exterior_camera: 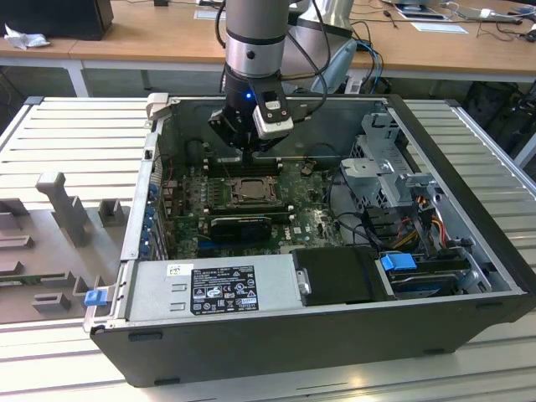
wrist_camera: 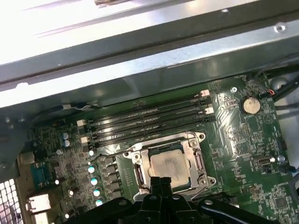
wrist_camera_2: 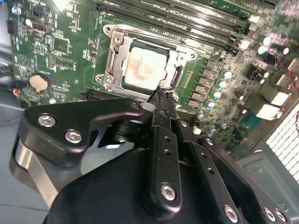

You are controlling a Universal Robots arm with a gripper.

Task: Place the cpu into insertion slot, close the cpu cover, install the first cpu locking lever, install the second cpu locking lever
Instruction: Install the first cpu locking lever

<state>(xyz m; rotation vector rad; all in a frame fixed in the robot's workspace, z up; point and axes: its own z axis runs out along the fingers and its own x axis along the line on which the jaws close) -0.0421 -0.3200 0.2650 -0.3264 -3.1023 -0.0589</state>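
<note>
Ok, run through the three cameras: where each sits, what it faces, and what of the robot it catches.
Exterior view: off the arm, looking down into the open computer case; the arm and end effector show above the circuit board.
First wrist view: on the arm, facing the chip and memory slots; end effector tips show.
Second wrist view: on the arm, facing the chip; much of the end effector's black body shows.
Shared: both wrist views hold the chip in its socket.
</note>
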